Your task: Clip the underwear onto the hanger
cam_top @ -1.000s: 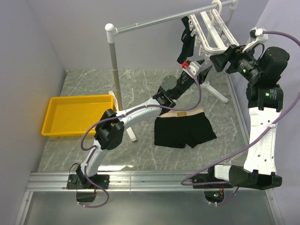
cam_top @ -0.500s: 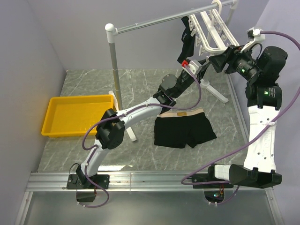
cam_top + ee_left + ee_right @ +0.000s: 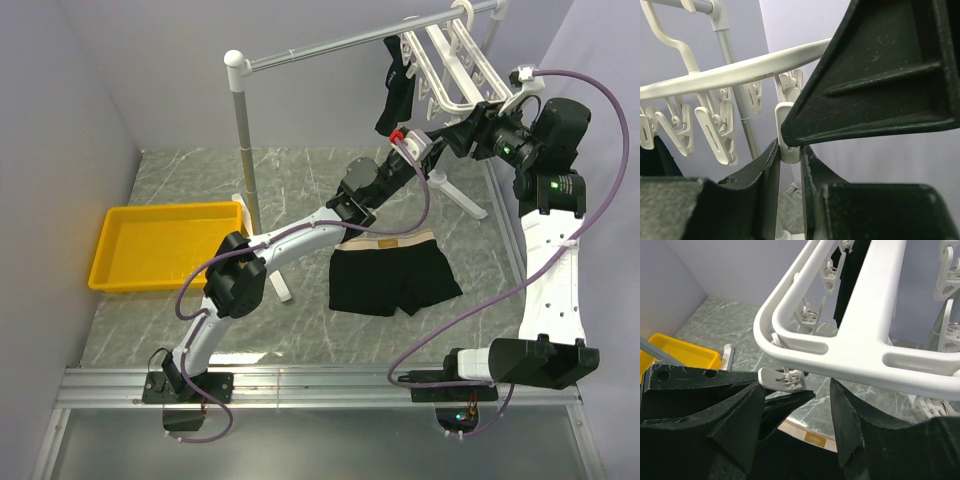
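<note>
The underwear [image 3: 390,275], black with a tan waistband, lies flat on the marble table under the arms; in the right wrist view its band [image 3: 812,436] shows below. The white hanger [image 3: 455,62] hangs from the rail. My left gripper [image 3: 427,145] reaches up to the hanger's near corner and is shut on a dangling white clip [image 3: 781,117], pinched between its two fingers [image 3: 765,175]. My right gripper [image 3: 459,135] is right beside it, open, its fingers [image 3: 852,420] standing apart just under the hanger frame [image 3: 865,347] and either side of that clip [image 3: 782,379].
A small all-black garment [image 3: 394,85] hangs clipped at the hanger's left end. The grey rail stand [image 3: 243,130] with white joints and feet stands mid-table. A yellow tray [image 3: 165,245] sits at the left. Several more clips [image 3: 715,127] dangle along the frame.
The left gripper closed on the clip and has held still since. The right arm moved down and left to the hanger's corner, its jaws narrowing.
</note>
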Motion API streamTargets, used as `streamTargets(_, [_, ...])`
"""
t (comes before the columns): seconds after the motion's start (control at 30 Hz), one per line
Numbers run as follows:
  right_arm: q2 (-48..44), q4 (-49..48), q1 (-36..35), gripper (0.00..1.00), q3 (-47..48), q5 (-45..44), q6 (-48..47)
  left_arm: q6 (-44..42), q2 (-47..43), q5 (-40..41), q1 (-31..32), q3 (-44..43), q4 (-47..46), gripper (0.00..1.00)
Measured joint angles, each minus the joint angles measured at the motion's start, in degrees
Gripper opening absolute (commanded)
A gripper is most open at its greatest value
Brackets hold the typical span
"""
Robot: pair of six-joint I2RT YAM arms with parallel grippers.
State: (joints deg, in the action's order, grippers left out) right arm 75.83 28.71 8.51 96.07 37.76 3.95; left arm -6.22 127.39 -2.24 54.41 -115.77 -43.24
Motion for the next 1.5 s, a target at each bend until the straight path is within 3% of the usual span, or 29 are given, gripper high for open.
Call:
streamTargets(0.33, [0.2,-3.4,-2.3,0.54,-0.6,-1.8,-1.6,0.0,0.0,-1.7,-0.2,-0.6,1.3,0.18])
streamTargets(0.5, [0.2,-4.7,-3.7,0.34,-2.1,-3.7,-3.7,0.0,0.0,-2.3,-0.2,-0.6,1.8,0.22])
streamTargets(0.73, [0.2,-5.7,-4.0,0.1,-2.7,-5.6,-5.1,-0.1,0.0,-3.7,-0.4,-0.6,2.5,0.49])
streamTargets(0.9, [0.2,-5.7,-4.0,0.0,-2.6,-5.7,-5.0,-0.1,-2.2,-4.7,-0.4,4.0,3.5,0.57])
streamTargets(1.1, [0.2,-5.7,-4.0,0.0,-2.6,-5.7,-4.8,2.5,-11.6,-6.0,-1.4,16.5,9.1,0.64])
streamTargets(1.27, [0.2,-5.6,-4.0,0.0,-2.5,-5.7,-4.8,8.9,-27.1,-6.7,-5.0,30.4,20.7,0.73])
streamTargets(1.33, [0.2,-5.6,-4.0,0.0,-2.4,-5.7,-4.8,11.6,-32.9,-5.8,-6.3,34.4,25.3,0.83])
streamTargets(1.5, [0.2,-5.5,-4.0,0.0,-2.4,-5.9,-4.7,21.7,-41.5,-4.0,-6.5,42.2,37.3,0.9])
